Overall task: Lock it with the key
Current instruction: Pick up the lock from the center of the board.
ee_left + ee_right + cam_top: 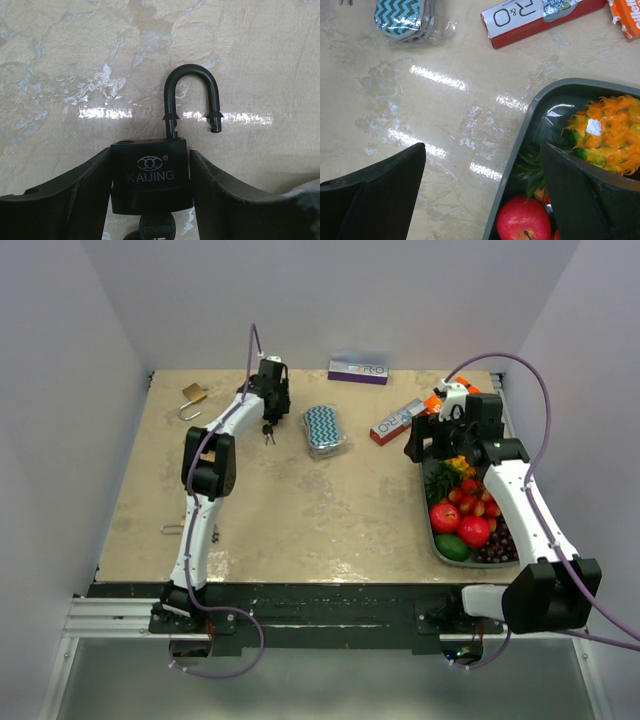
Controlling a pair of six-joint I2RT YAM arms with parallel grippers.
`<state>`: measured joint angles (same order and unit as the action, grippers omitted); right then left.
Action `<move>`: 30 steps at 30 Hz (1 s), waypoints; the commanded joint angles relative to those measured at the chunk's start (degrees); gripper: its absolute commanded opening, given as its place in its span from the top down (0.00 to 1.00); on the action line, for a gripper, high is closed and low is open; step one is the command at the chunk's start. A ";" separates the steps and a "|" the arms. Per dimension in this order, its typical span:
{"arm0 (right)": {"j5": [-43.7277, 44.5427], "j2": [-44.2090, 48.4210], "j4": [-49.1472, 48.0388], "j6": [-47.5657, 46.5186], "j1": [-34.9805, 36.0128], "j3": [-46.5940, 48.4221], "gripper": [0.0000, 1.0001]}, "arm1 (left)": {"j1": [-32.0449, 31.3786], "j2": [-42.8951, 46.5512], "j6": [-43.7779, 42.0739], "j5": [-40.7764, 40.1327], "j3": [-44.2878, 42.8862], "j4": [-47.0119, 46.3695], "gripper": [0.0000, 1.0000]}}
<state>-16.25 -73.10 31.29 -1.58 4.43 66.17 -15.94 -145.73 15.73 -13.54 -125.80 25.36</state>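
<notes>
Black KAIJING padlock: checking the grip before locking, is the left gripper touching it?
Touching. Left wrist view: fingers of the left gripper press both sides of the black KAIJING padlock, no gap.

Landmark: chevron pouch.
- Near side: broad bare tabletop gave free passage.
- Just left: left gripper clamped black padlock, keys hung below; only a narrow gap remained.
- Far-left: brass padlock lay well apart.
- Beyond: purple box.
- Right: red carton, then right gripper, fingers spread, over the fruit tray, blocked that side.
</notes>
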 commanded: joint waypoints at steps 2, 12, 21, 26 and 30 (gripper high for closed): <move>-4.05 -2.57 1.13 -1.31 -0.03 4.05 0.01 | 0.04 6.57 2.72 -0.70 -0.33 0.30 0.72; -11.17 -2.75 -9.48 10.78 0.40 5.37 0.01 | 0.21 30.49 16.17 5.09 21.09 -2.51 1.00; -3.45 -2.75 -22.13 30.54 8.75 4.59 0.01 | 0.21 46.14 29.27 13.28 32.71 -2.07 1.00; 9.55 -4.85 -26.46 38.93 20.49 7.02 0.01 | 0.47 51.76 33.75 16.87 35.62 -1.81 1.00; 17.99 -11.17 -25.23 39.64 30.01 13.18 0.01 | 1.61 54.15 36.47 19.07 37.11 -1.63 1.00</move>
<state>-9.41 -79.66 9.82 33.10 26.52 72.60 -15.73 -96.57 46.33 1.41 -89.30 27.97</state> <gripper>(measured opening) 0.989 0.626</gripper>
